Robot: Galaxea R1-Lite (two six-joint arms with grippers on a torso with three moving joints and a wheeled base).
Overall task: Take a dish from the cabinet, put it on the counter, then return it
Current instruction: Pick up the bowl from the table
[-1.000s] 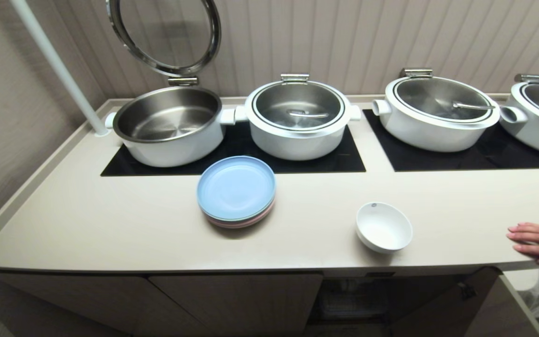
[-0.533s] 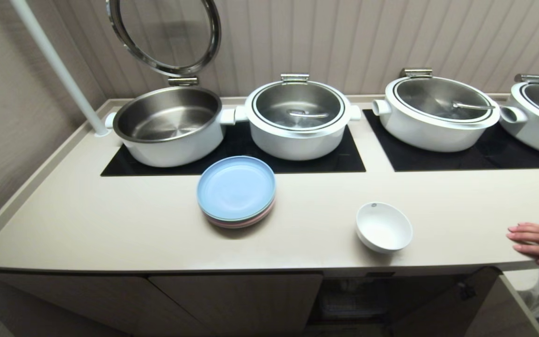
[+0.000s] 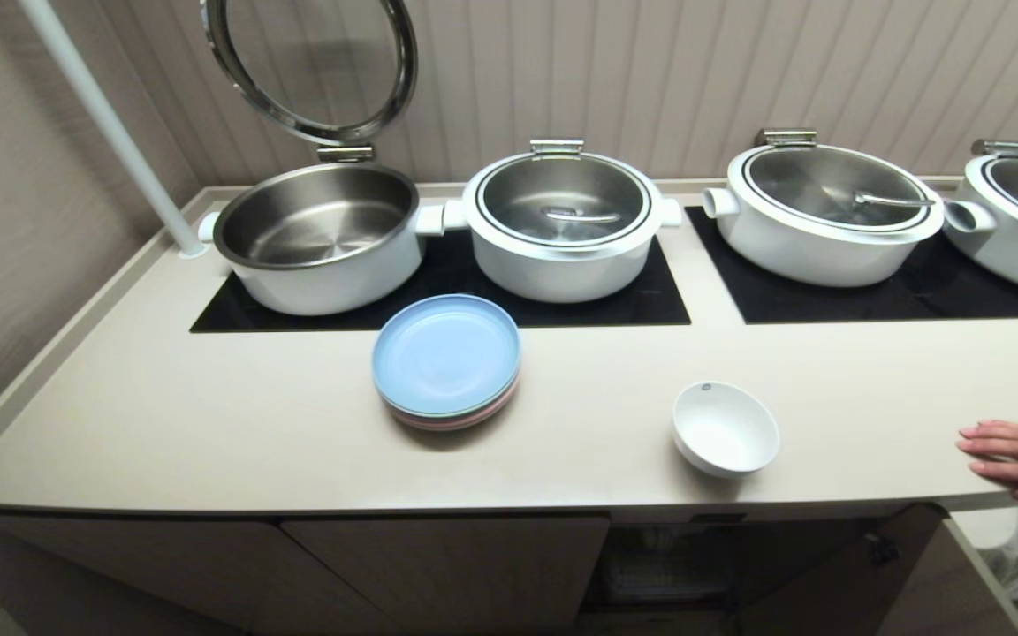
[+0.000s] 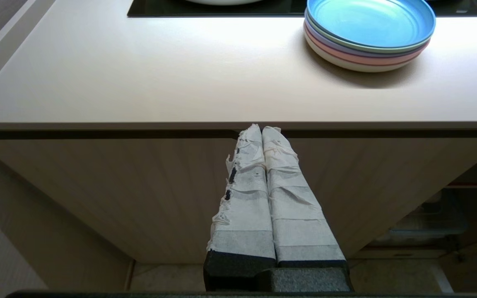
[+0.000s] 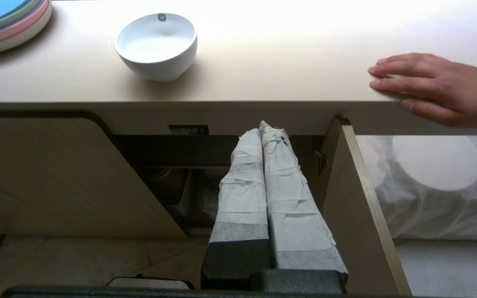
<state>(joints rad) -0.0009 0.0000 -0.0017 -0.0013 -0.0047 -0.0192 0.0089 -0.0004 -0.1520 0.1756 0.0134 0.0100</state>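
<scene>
Nothing shifted since moment ago: dish point(image 3: 725, 430) sits on counter point(image 3: 208, 424); both grippers point(image 4: 262, 129) point(image 5: 265, 126) closed, empty; return pending.

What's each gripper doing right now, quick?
Left gripper: shut, empty, below the counter edge.
Right gripper: shut, empty, at the open cabinet.

L end effector point(image 4: 262, 128): taped fingers pressed together, nothing held, pointing fwd at level below surface edge; R end effector point(image 5: 260, 126): same, fingers closed, empty, low; neither arm visible in head view.
</scene>
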